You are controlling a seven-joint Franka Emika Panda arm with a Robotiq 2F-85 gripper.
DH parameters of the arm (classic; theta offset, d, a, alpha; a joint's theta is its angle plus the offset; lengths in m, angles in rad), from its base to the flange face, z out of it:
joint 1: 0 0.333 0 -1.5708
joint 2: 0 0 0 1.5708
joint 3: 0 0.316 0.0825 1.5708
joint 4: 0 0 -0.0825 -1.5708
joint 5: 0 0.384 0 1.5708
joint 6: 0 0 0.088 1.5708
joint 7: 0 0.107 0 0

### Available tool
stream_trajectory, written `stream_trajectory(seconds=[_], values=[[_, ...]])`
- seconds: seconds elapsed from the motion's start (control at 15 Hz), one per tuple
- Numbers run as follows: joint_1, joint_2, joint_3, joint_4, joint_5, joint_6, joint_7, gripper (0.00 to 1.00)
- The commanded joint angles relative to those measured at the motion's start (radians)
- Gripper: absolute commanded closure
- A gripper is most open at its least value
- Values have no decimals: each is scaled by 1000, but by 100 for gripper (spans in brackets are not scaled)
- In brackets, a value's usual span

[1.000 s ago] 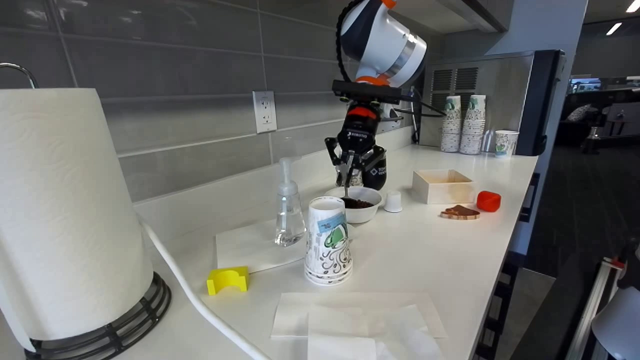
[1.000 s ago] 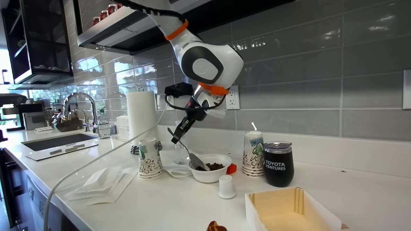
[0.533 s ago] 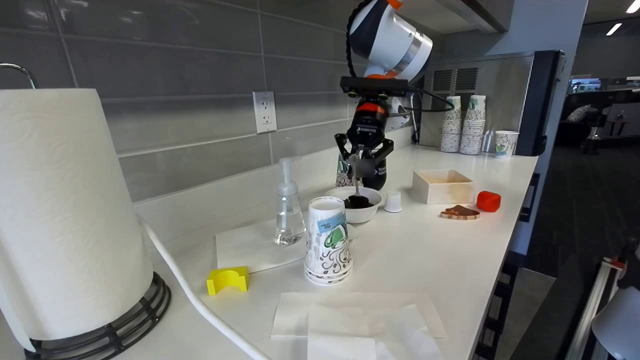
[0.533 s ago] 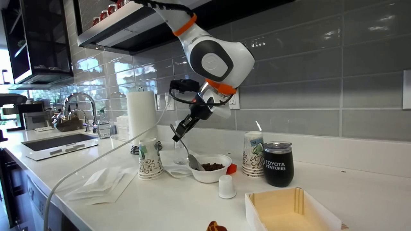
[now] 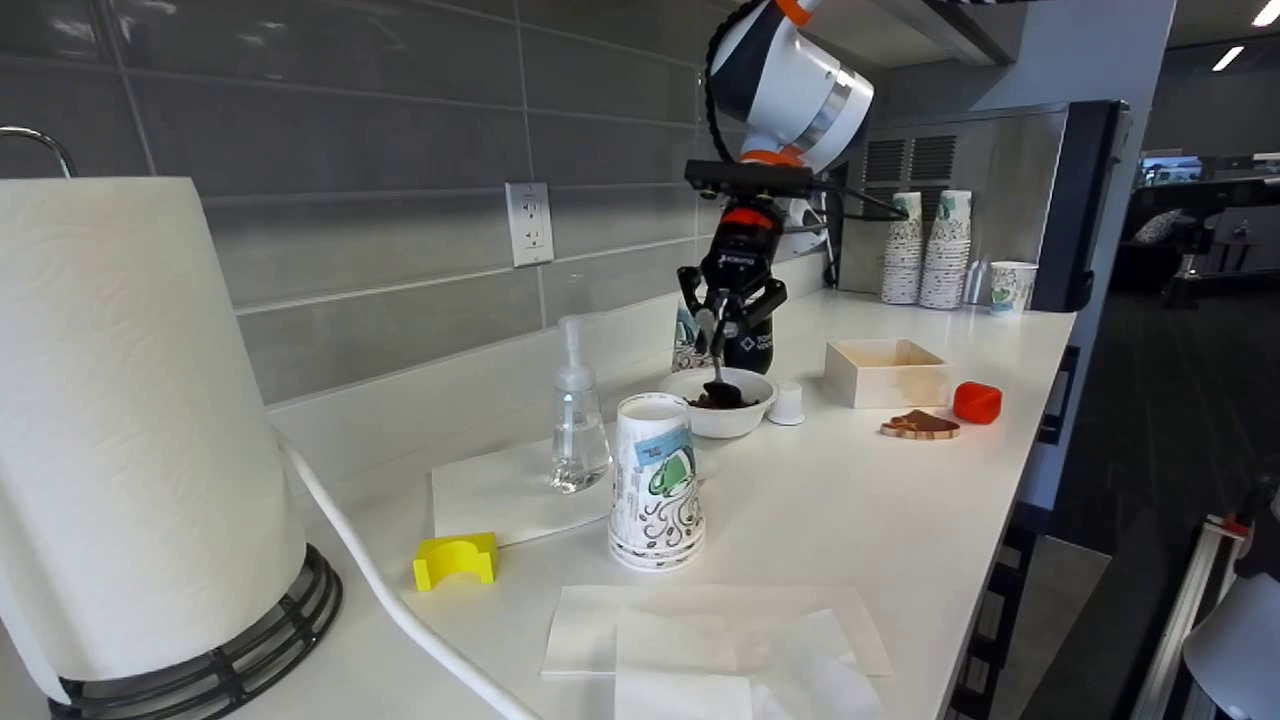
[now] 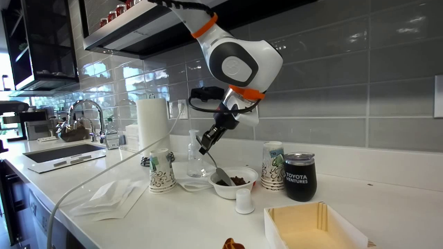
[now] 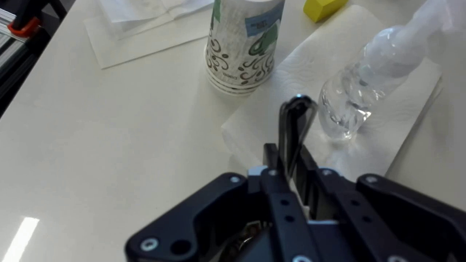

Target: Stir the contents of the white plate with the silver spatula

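The white plate (image 5: 735,424), a bowl-like dish with dark brown contents, stands on the counter; it also shows in an exterior view (image 6: 221,191). The silver spatula (image 6: 225,176) leans at a slant, its blade down in the contents and its handle up in my gripper (image 6: 204,148). In an exterior view its blade (image 5: 722,393) lies in the dish below the gripper (image 5: 712,338). In the wrist view the fingers (image 7: 287,156) are closed on the spatula's handle (image 7: 296,112), whose end sticks out beyond them. Most of the dish is hidden there by the gripper.
A small white cup (image 6: 244,202) stands close by the dish. Printed cups (image 5: 657,490), a clear pump bottle (image 5: 578,420), a black tumbler (image 6: 300,178) and more cups (image 6: 272,167) stand around it. A wooden box (image 5: 885,375), red block (image 5: 977,402) and flat food piece (image 5: 920,426) lie farther along.
The gripper and spatula have moved toward the small white cup and tumbler side. The blade has shifted across the contents, and the dish has slid a little the same way, closer to the small cup.
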Motion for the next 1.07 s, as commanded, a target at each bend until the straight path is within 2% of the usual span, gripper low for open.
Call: stream_trajectory(seconds=[0.0,0.13,0.53,1.0], values=[[9,-16,16,-10,39,69,-30,96],[14,-10,27,-7,61,70,-57,96],[16,1,46,13,78,-51,-108,96],[-3,1,17,22,35,-186,-73,96]])
